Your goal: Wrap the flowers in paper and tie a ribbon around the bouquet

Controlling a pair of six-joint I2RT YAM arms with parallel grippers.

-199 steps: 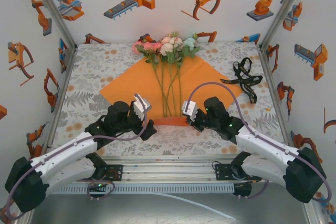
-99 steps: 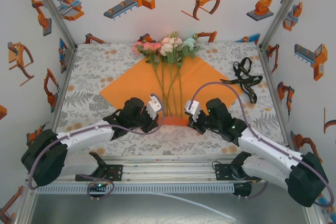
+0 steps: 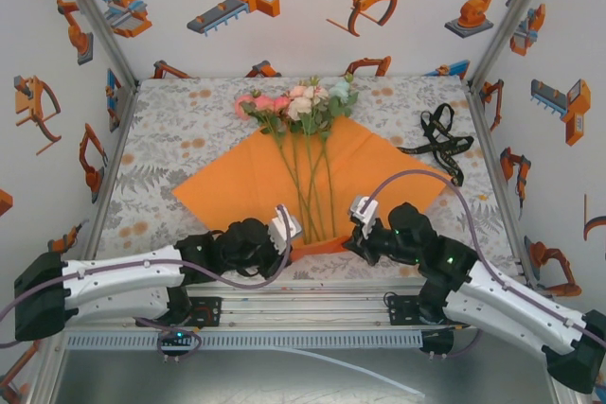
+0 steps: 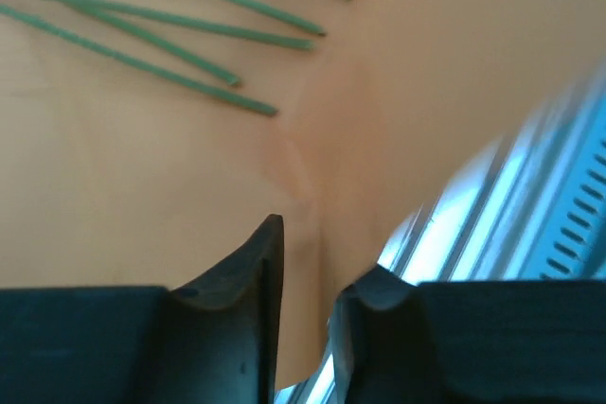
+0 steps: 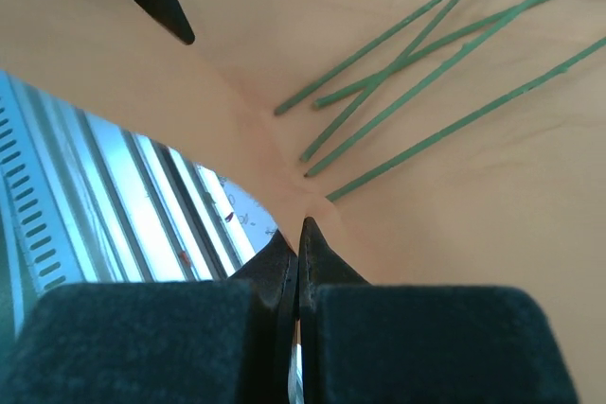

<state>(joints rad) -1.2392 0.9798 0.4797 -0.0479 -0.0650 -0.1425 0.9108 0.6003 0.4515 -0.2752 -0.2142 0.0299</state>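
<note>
right gripper (image 5: 298, 229) pinched tight on near corner of bright orange thin paper sheet (image 3: 237, 172), at the sheet's 6 o'clock, corner lifted off table. left gripper (image 4: 324, 245) narrowly parted, sheet edge in the gap. Pink/white/mint artificial flowers (image 3: 301, 106) lie on sheet, blooms at 12, green stem ends just 12 o'clock of both grippers. Thin black ribbon (image 3: 437, 144) at 2 o'clock on grey floral tablecloth (image 3: 161, 139); white walls with orange robot prints (image 3: 303, 35). Both arms low, converging at table's 6 o'clock

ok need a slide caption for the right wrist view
Right claw shut on the edge of the orange paper, green flower stems lying on the sheet just beyond
</note>
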